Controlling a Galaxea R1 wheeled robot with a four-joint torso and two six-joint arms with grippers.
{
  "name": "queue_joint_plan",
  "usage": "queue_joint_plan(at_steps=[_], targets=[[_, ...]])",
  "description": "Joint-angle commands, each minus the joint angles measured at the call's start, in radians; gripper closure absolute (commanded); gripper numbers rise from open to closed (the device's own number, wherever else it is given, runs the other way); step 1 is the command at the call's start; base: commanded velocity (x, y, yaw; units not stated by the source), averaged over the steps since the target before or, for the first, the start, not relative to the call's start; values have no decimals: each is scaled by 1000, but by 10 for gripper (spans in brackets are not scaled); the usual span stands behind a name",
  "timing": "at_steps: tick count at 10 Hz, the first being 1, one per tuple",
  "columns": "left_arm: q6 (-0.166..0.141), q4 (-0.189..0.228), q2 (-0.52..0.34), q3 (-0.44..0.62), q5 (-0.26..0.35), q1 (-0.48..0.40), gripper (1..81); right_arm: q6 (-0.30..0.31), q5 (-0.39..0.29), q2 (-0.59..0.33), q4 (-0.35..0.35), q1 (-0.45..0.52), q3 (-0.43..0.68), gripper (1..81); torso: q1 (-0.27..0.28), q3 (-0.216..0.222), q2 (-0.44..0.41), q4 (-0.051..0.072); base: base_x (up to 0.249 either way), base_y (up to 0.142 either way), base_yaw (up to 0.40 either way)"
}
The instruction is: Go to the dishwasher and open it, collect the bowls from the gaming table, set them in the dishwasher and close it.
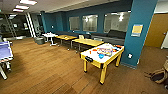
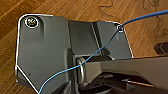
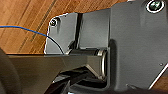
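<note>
Facing gaming table [image 1: 93,56] ahead-right; bowls [image 1: 101,56] on top.

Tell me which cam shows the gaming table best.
Head view: the gaming table stands whole, white top carrying colourful boards, beside the teal pillar. Both wrist views look down at wood floor, so they offer nothing of it.

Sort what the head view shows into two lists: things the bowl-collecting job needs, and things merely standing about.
Job:
gaming table, white top, yellow legs
bowls on it: orange, blue

Standing about:
yellow-topped tables
small white table
blue table at the room's left
bag on the floor
</note>
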Motion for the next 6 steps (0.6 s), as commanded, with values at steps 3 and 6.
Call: queue_joint_plan(at_steps=[3,6], targets=[[3,9,-5,9,49,-29,10,-1,-43,4,-15,43,9,10,0,0,0,0,0,0,0],[2,9,-5,9,49,-29,10,-3,-43,9,-15,43,9,10,0,0,0,0,0,0,0]])
